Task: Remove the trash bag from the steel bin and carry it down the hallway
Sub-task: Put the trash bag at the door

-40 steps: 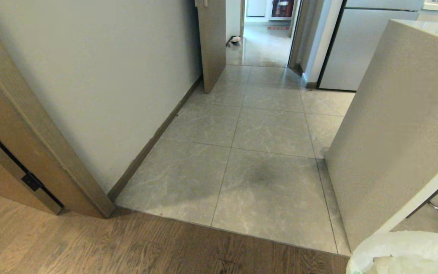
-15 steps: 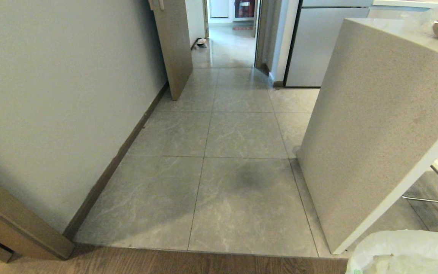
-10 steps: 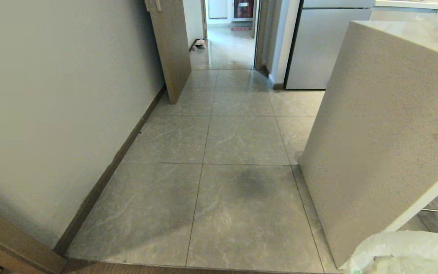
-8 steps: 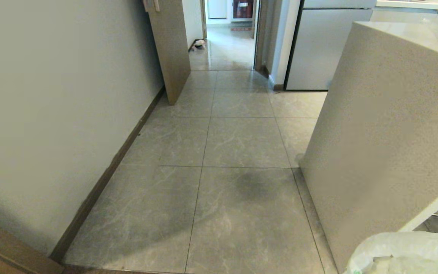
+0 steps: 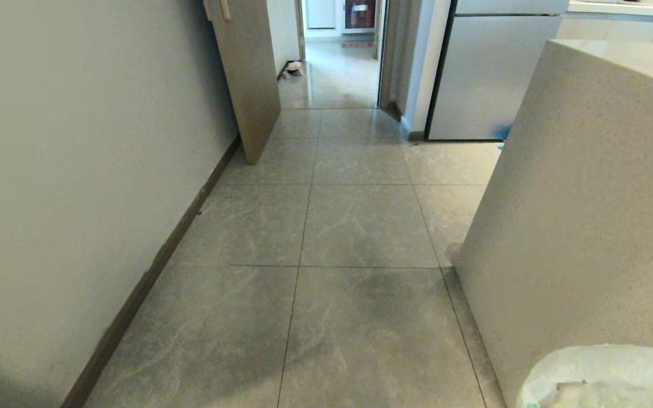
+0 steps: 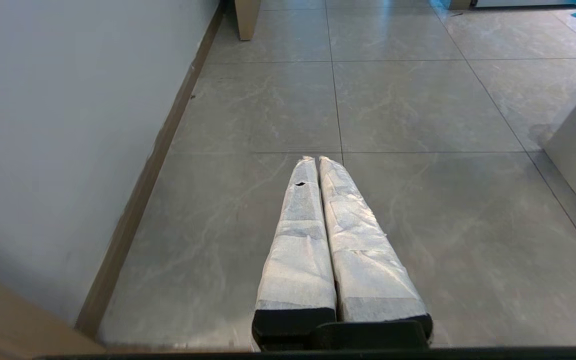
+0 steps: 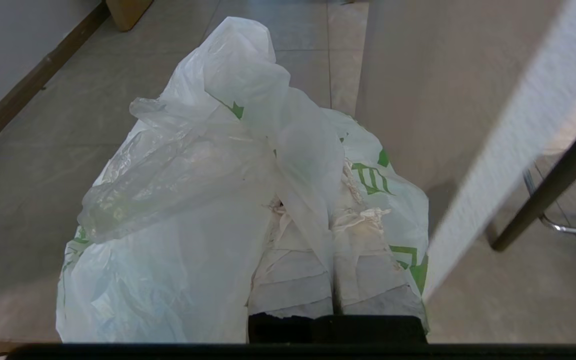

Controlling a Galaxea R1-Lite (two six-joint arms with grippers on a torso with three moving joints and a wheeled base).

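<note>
The hallway has grey tile, a white wall at 9 o'clock and a pale counter at 3 o'clock. A silver fridge stands far off at 1 o'clock. The bag is thin, white and crinkly, with green print on it. It hangs low at 5 o'clock, close to the counter. The right claw is squeezed tight on a fold of the bag, with plastic draped over its wrapped fingers. The left claw is pressed shut too, holding nothing, out over the bare tile.
</note>
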